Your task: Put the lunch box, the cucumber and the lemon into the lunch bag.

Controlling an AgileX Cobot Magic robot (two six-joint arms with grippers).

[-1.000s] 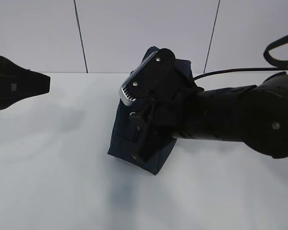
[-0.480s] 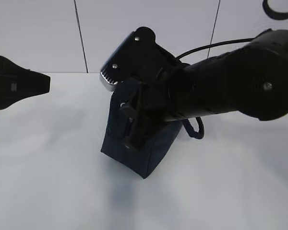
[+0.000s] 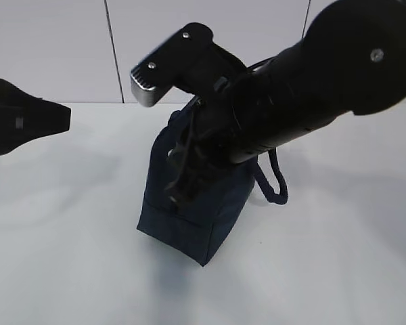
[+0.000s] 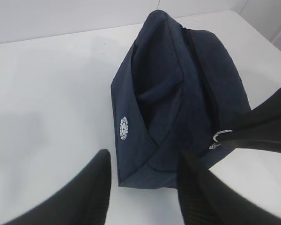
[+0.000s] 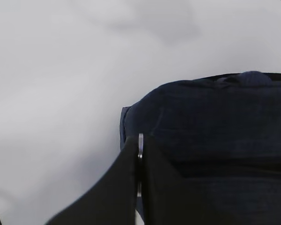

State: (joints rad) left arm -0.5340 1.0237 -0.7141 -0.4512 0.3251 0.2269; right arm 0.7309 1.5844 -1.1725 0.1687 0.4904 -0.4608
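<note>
big white table (image 3: 68,271) has loads of bare room left and near. boxy navy fabric lunch bag (image 3: 196,217) sits mid-table, tilted. right gripper (image 5: 139,159) is pinched tight on its silver ring pull (image 4: 221,135); left gripper (image 4: 145,187) hangs half open, holding nothing.

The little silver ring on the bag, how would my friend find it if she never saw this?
Look first at the white table, then at the dark navy lunch bag standing on it. Follow the zipper along the bag's top to its end: there the silver ring pull is pinched in the shut right gripper. It is the only shiny metal thing on the dark cloth.
</note>
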